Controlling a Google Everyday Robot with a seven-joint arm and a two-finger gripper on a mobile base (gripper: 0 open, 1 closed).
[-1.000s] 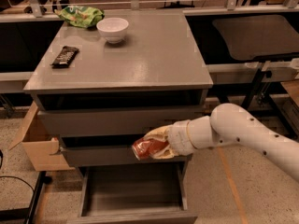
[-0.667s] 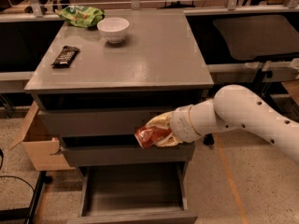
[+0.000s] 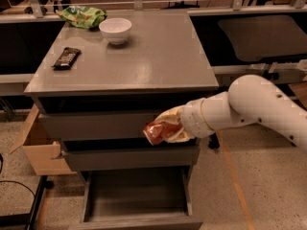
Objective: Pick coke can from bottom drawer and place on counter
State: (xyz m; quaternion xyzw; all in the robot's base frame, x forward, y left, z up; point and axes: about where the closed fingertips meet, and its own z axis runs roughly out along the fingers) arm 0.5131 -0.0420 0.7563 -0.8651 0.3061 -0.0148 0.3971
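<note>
Gripper (image 3: 169, 128) is closed round the coke can (image 3: 154, 133), tan fingers wrapped over its right side, can tilted and pointing left. The can is in the air in front of the cabinet, level with the top drawer front, just below the counter (image 3: 144, 56) edge and touching neither. The bottom drawer (image 3: 136, 198) is pulled out and empty, so the pick part looks done and the lift is under way. Versus a second ago, the can has come up from the middle drawer front to the top drawer front with little sideways shift, and the white arm has risen with it; the grip looks unchanged. Still needed: clear the counter's near edge, move in over the top, set the can down and let go. The near and right parts of the top are bare. On the counter, none of them shifted since the earlier views: white bowl (image 3: 115, 30) far centre, candy bar (image 3: 66, 57) left, green snack bag (image 3: 82, 16) far left. Cardboard box (image 3: 38, 147) sits on the floor left of the cabinet.
</note>
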